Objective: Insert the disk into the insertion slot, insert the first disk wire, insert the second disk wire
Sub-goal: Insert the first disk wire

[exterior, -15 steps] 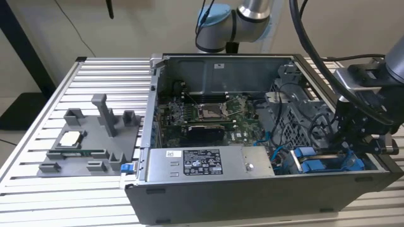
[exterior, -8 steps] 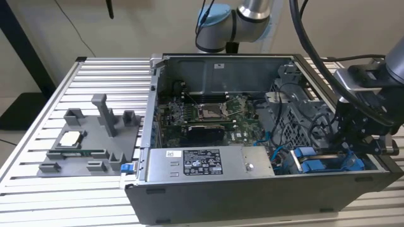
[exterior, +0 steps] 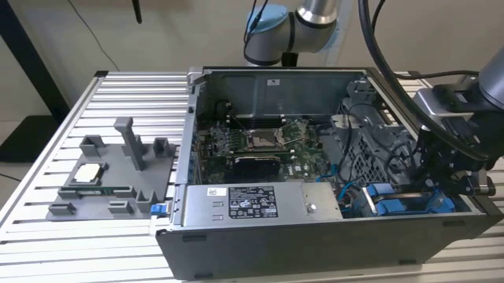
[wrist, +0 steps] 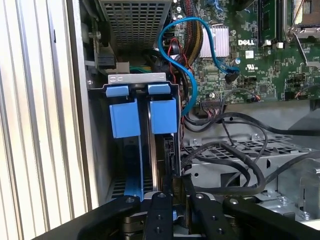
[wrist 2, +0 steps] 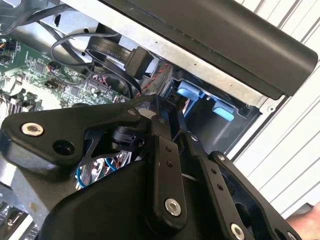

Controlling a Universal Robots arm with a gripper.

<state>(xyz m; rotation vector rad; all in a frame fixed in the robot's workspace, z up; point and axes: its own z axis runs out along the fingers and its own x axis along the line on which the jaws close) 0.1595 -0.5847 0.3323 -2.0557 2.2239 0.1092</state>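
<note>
The disk (wrist: pixel 168 150) stands on edge in the insertion slot (wrist: pixel 136 78), its blue carrier tab (wrist: pixel 163 115) beside a second blue tab (wrist: pixel 124 116). In the exterior view the slot (exterior: pixel 398 205) is in the case's near right corner, with my gripper (exterior: pixel 450 187) just above it. In both wrist views my gripper (wrist: pixel 175 181) (wrist 2: pixel 161 107) has its fingers drawn together at the disk's rear edge. A black disk wire (wrist: pixel 226 150) loops in and ends between the fingertips. Another black wire with a flat plug (wrist 2: pixel 137 60) hangs near the case wall.
A blue data cable (wrist: pixel 186 75) curls over the motherboard (wrist: pixel 260 55) just past the bay. The grey power-supply box (exterior: pixel 260 203) lies along the case's front wall. A perforated metal cage (wrist: pixel 235 160) with black cables is beside the disk. A grey fixture tray (exterior: pixel 110 177) lies on the slatted table at the exterior view's left.
</note>
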